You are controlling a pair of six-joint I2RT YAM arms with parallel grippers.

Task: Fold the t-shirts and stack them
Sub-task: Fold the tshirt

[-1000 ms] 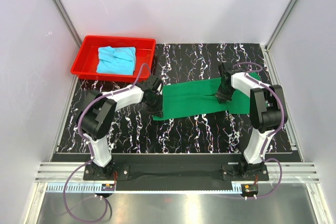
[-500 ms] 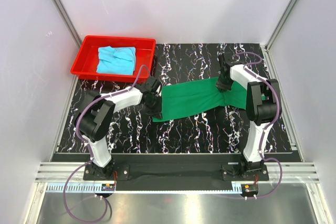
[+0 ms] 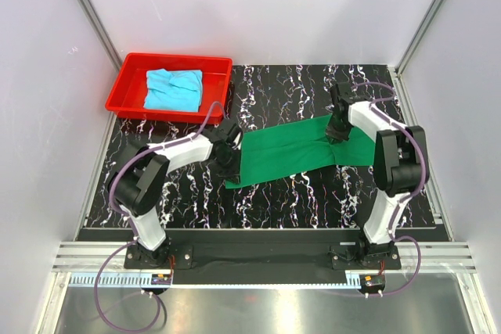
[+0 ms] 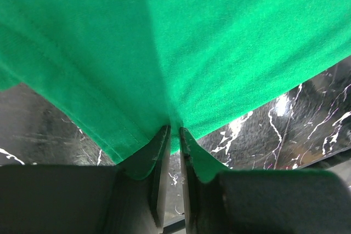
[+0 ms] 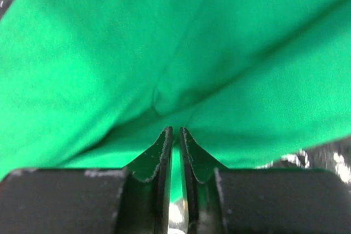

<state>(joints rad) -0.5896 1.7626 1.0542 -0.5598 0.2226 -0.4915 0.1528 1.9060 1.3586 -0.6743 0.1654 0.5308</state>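
Green t-shirt point(image 3: 290, 150) in left pincer point(image 4: 174, 129)

table point(image 3: 313, 197): black marble | on it: red tray point(image 3: 127, 88), green t-shirt point(image 3: 290, 150)

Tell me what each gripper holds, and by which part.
The left gripper pinches the green t-shirt at its left-end edge, beside the hem. The right gripper holds nothing; it is opening above the same shirt toward its right end.
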